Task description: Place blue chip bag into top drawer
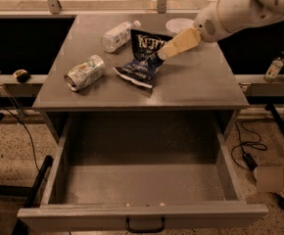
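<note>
The blue chip bag (142,60), dark navy with white "Kettle" lettering, lies crinkled on the grey table top (196,89) near its middle. My gripper (164,53), cream-coloured on a white arm, reaches in from the upper right and hovers at the bag's right edge, over its upper part. The top drawer (142,214) is pulled wide open below the table, with a small black handle on its front panel; its inside shows only bare grey metal.
A crushed silver-green can (84,73) lies left of the bag. A clear plastic bottle (117,35) lies behind it. A white bowl (179,25) sits at the back right. A small bottle (275,66) stands on a ledge to the right.
</note>
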`<state>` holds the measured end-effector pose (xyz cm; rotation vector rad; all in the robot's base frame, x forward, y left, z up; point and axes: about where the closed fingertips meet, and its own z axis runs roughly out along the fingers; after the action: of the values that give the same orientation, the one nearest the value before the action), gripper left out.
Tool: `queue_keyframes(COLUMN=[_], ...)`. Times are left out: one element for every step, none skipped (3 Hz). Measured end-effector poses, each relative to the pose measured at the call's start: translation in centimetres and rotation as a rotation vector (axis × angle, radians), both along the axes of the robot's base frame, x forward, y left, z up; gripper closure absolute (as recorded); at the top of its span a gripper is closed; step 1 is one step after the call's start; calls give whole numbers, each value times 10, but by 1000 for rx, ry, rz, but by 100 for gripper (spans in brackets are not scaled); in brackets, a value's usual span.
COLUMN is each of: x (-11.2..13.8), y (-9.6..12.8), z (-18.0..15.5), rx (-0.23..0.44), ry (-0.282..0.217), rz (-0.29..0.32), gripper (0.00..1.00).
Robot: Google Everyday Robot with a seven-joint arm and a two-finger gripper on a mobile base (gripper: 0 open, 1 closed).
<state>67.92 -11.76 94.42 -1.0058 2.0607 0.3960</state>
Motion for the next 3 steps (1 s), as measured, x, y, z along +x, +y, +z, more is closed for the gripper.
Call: queue_keyframes(x=[19,33,42], y=[14,21,21], z=[-9,-18,-32], rx=[9,16,9], ry=[11,18,31], rz=[2,-1,-14], gripper=[0,0,18])
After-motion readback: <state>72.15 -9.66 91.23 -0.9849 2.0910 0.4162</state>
